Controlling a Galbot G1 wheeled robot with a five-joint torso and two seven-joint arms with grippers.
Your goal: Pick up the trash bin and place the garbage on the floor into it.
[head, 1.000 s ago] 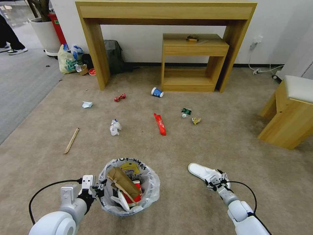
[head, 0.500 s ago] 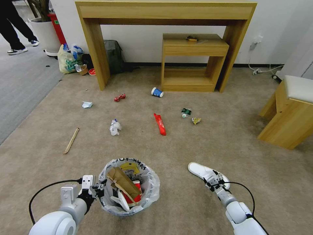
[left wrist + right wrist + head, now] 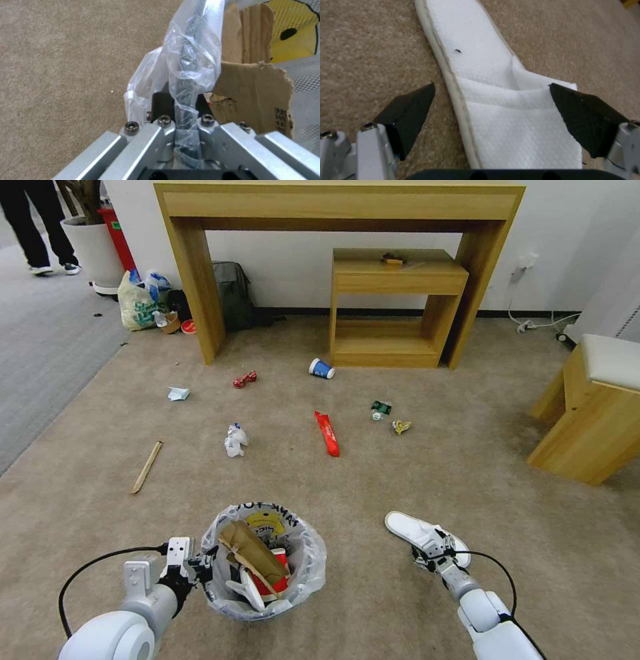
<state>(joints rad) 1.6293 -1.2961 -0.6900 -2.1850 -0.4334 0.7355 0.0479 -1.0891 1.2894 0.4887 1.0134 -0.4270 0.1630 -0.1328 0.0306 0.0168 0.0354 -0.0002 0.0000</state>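
- Left pincer clamped on the bag-wrapped rim of the trash bin, at the bin's left side; in the left wrist view, rim and crinkled plastic pinched between the closed fingers.
- Right pincer spread wide over the near end of a white slipper; in the right wrist view, black pads on either side of the slipper, one above carpet, the other at the slipper's edge, neither pressing it.
- Underneath, the floor: flat beige-tan carpet, meeting grey ribbed carpet at far left.
- Inside the bin: a cardboard piece leaning up, a red cup, a second white slipper, against the liner's yellow face print.
- Still scattered on the floor beyond the bin: wooden stick, crumpled paper, long red wrapper, small red wrapper, blue cup on its side, green crushed bottle, a yellowish scrap, a pale scrap.
- Farther back, against the white wall: a tall wooden table with a smaller shelf unit beneath, a dark backpack, a tied shopping bag.
- At right, a wooden stool with a pale cushion.
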